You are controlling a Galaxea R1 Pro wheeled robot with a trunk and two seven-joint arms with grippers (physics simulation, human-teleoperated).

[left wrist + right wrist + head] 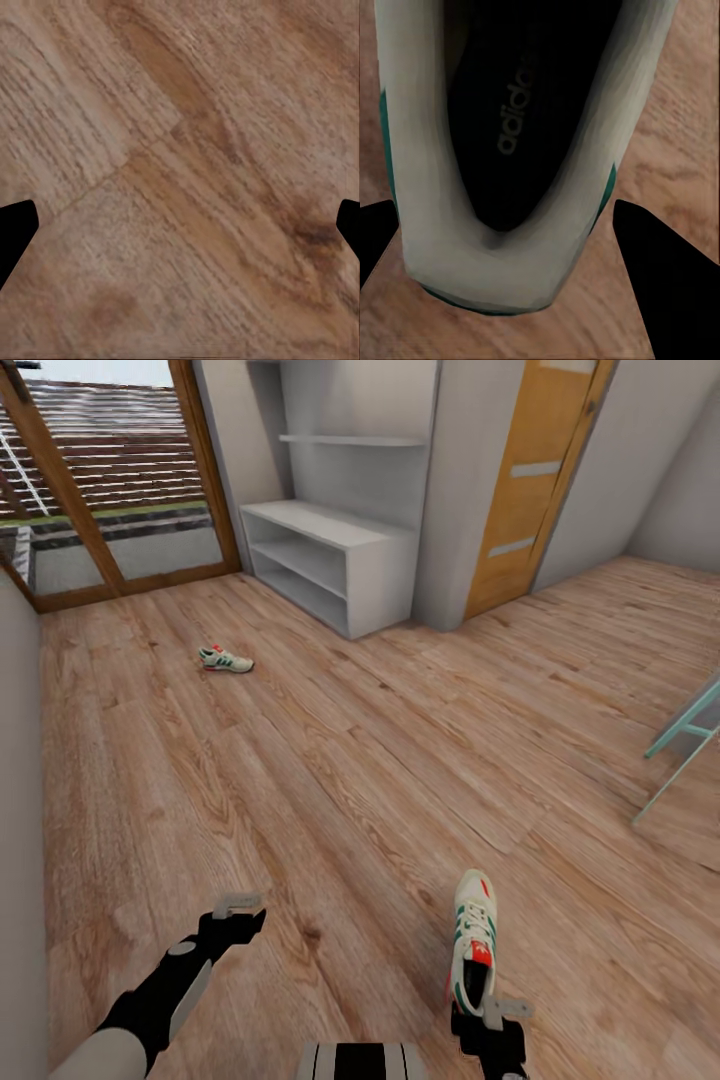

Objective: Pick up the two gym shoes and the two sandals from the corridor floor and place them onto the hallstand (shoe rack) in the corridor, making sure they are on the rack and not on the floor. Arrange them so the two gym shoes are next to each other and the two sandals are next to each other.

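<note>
Your right tool (487, 1015) sits closed on the heel of the near cream-white green-striped sneaker (473, 945) — left tool (238, 909) spread over wood-plank floor (330, 780); second sneaker (225, 659) far left.

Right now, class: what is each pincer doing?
Left pincer: open, holding nothing, above the wood floor.
Right pincer: closed on the near gym shoe's heel.

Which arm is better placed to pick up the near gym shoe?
The right. Its end effector sits at the heel of the near gym shoe, fingers closed on either side of the heel. The left end effector hangs over bare corridor floor, well aside from it.
</note>
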